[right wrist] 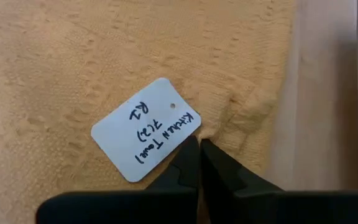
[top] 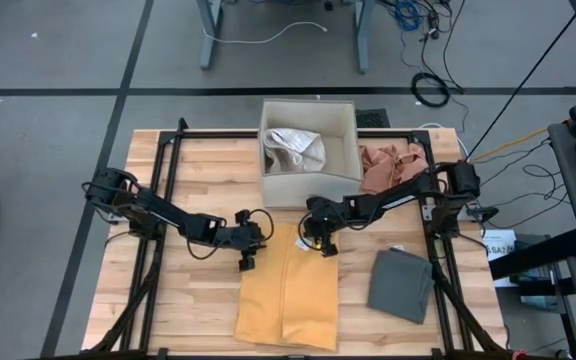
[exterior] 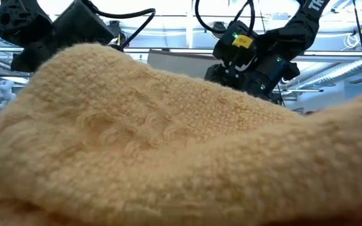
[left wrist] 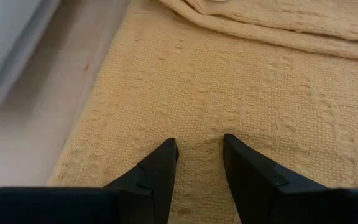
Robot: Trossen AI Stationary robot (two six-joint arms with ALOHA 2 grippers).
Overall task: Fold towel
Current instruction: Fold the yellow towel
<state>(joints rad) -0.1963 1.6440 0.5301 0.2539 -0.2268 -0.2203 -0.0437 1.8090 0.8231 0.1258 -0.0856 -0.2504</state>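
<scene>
The wooden worktop [top: 198,300] is carrying a mustard-yellow towel [top: 288,290], lying flat in the middle near the front edge, folded into a long panel. Behind it a beige bin [top: 343,150] is sitting with a pale cloth [top: 293,148] inside; a pinkish cloth [top: 388,165] and a grey folded cloth [top: 401,285] are lying to the right. The left end effector [left wrist: 197,158] is resting on the towel's left edge, fingers parted, seemingly grasping nothing. The right end effector [right wrist: 199,155] is clenched at the towel's back edge, beside a white paper tag [right wrist: 145,127].
</scene>
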